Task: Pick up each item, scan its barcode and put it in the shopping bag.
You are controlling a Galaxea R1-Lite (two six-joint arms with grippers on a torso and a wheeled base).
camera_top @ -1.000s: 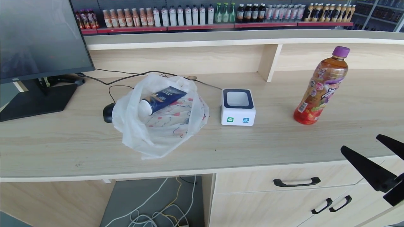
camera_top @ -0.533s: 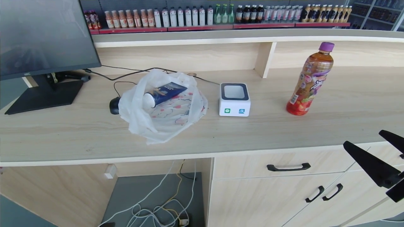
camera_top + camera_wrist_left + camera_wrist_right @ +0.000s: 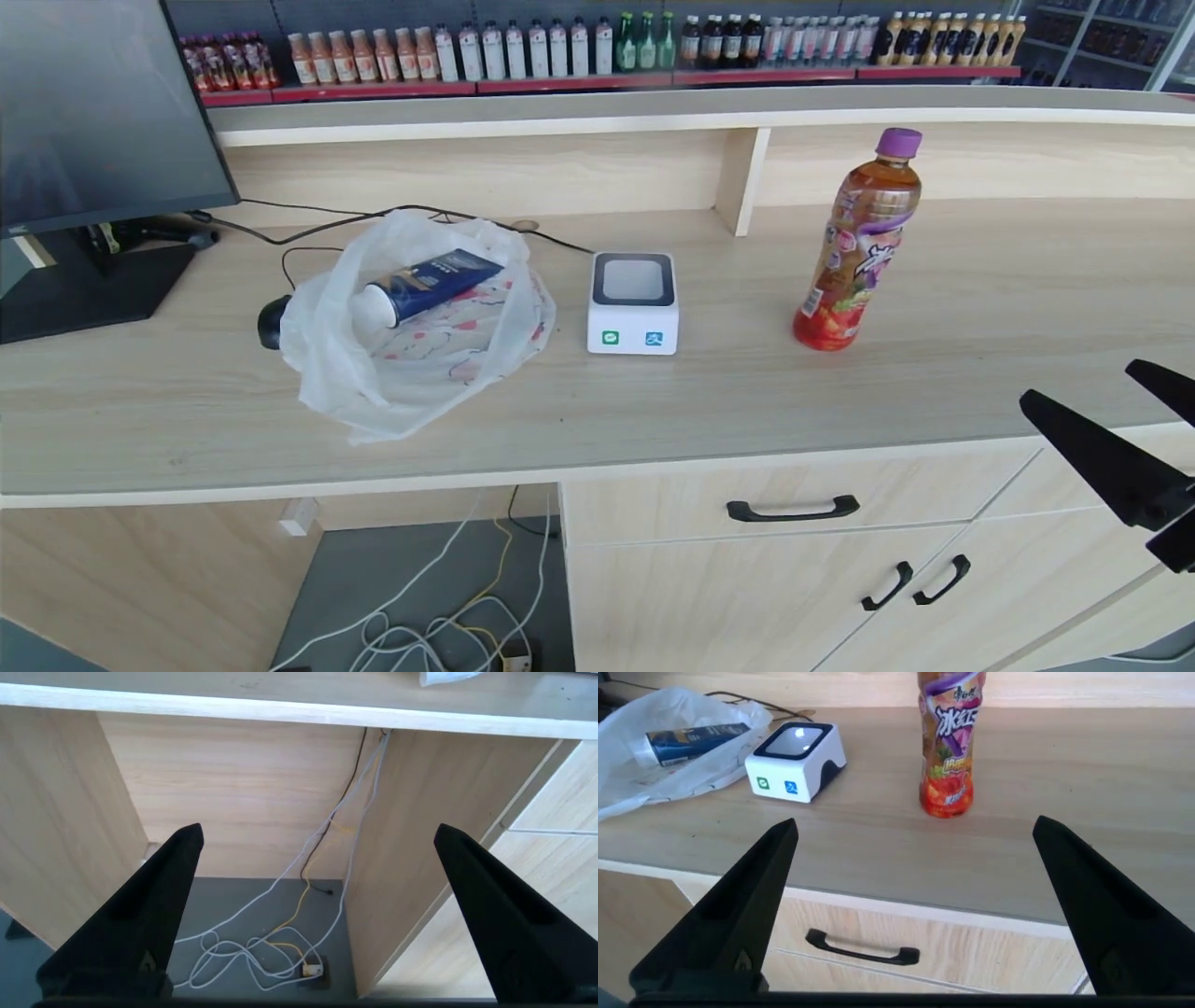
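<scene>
1. The right gripper [image 3: 1075, 383] hangs in front of the counter's [image 3: 747, 411] near edge at the robot's right. Its jaws are spread wide and grip nothing. In the head view the fingers run off the picture's edge, so the wrist is cut off.
2. The right wrist view faces the bottle [image 3: 952, 747] through the wide gap between this gripper's [image 3: 912, 826] fingers. The bottle's neck and cap are cut off there.
3. The left gripper [image 3: 318, 831] is low, facing the open recess under the counter. Its jaws are wide apart and empty. Loose cables [image 3: 280, 943] lie on the floor beyond it.
4. Drawer fronts with black handles [image 3: 794, 510] sit below the counter's right part.
5. The shopping bag [image 3: 411, 373] lies slumped and open on the counter's left part. A dark blue tube [image 3: 429, 285] with a white cap lies inside on its side. Red-printed stuff shows through the plastic under it, but it is hard to say what that is.
6. The white scanner [image 3: 633, 303] sits just beside the bag on its right, not touching it.
7. The bottle [image 3: 857, 247] stands upright, well to the right of the scanner. It has a purple cap and holds an orange drink.
8. A black mouse [image 3: 271, 322] is half hidden behind the bag's left side.
9. The monitor [image 3: 93, 103] stands at the far left, cut off by the picture's edge.
10. The back shelf of bottles [image 3: 579, 47] is too small to sort.
</scene>
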